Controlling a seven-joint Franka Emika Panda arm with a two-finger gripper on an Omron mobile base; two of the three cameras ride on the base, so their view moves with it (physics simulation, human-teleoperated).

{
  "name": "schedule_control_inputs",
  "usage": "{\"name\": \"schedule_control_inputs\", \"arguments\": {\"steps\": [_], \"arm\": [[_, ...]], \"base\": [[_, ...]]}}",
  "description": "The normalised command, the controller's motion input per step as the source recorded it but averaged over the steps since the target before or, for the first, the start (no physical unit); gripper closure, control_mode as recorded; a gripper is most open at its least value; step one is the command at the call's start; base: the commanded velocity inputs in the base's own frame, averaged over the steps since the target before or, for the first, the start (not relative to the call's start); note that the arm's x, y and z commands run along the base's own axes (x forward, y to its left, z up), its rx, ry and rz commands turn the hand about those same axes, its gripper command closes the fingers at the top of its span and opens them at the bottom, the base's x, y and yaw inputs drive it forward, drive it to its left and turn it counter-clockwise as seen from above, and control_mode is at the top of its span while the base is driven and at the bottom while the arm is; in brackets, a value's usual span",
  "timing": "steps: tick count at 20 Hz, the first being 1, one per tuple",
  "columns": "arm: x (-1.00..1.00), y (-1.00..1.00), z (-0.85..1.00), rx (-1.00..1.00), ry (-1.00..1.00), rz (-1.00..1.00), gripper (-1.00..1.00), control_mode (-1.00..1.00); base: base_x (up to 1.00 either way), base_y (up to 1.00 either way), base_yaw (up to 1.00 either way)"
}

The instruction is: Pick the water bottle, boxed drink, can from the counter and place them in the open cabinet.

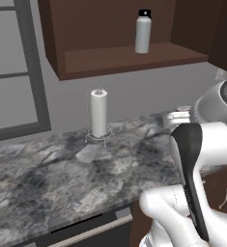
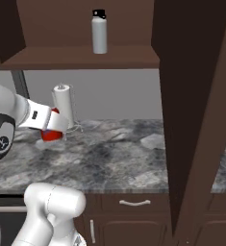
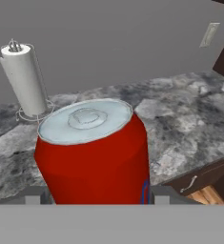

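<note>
Left base view first: the water bottle (image 1: 143,32) is standing upright on the inner shelf of the open cabinet (image 1: 129,58), black cap on top. Down on the counter (image 1: 62,173) there's a paper towel roll (image 1: 99,113) on its wire stand, back near the wall. The arm's white and dark links take up the lower right corner, so I can't make out the hand from here.

Right base view: same bottle (image 2: 99,32) on the cabinet shelf (image 2: 81,56), toward the middle. The arm reaches in from the left, and the can (image 2: 52,133) peeks out red at the end of the hand, low over the counter (image 2: 124,153) and just in front of the towel roll (image 2: 63,106). Can't tell from this angle whether it's touching the stone or lifted a bit.

Hand view: the can (image 3: 94,152) is huge and right up close, silver top facing up, a bit of blue mark on its right side. The gripper (image 3: 95,196) has a finger on each side of it, closed in against the can, so it's gripping it. The towel roll (image 3: 24,78) leans in the upper left, marbled counter (image 3: 189,114) behind.
</note>
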Motion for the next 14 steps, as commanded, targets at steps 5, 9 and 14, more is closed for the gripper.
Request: {"name": "schedule_control_inputs", "arguments": {"steps": [5,9,14], "arm": [[0.00,0.00,0.00,0.00,0.00,0.00,1.00,1.00],[0.00,0.00,0.00,0.00,0.00,0.00,1.00,1.00],[0.00,0.00,0.00,0.00,0.00,0.00,1.00,1.00]], "base": [[0.22,0.00,-0.01],[0.00,0.00,0.00],[0.00,0.00,0.00]]}}
